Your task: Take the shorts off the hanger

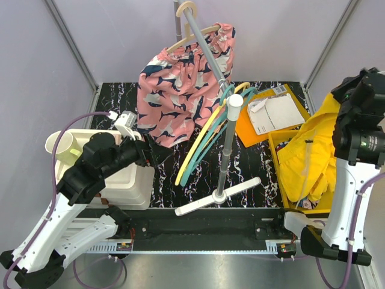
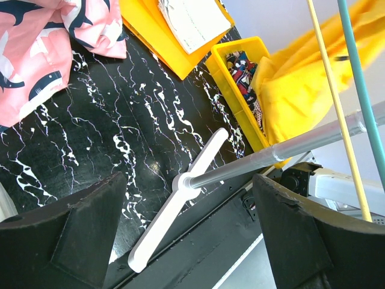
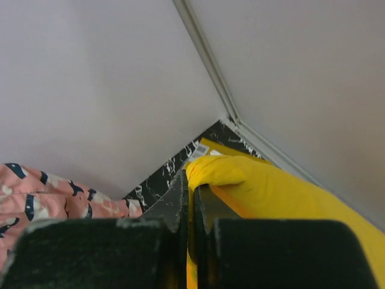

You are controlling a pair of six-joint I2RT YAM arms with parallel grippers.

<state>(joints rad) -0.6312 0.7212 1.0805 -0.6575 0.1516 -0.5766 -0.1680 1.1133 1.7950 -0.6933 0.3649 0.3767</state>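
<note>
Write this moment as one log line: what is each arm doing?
left end effector: open, empty | right end effector: shut on yellow shorts above yellow bin | pink shorts: on wooden hanger

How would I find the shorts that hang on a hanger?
Find the grey rack pole standing in the middle of the black marbled table and follow it up to the wooden hanger at its top. The pink shorts hang there, back left. They alone have dark blue shark shapes; the yellow shorts in the right pincer are plain.

Pink shark-print shorts (image 1: 174,96) hang bunched on a wooden hanger (image 1: 207,29) at the back; yellow shorts (image 1: 307,156) droop from the right gripper (image 3: 192,183) over a bin (image 2: 234,46).
</note>
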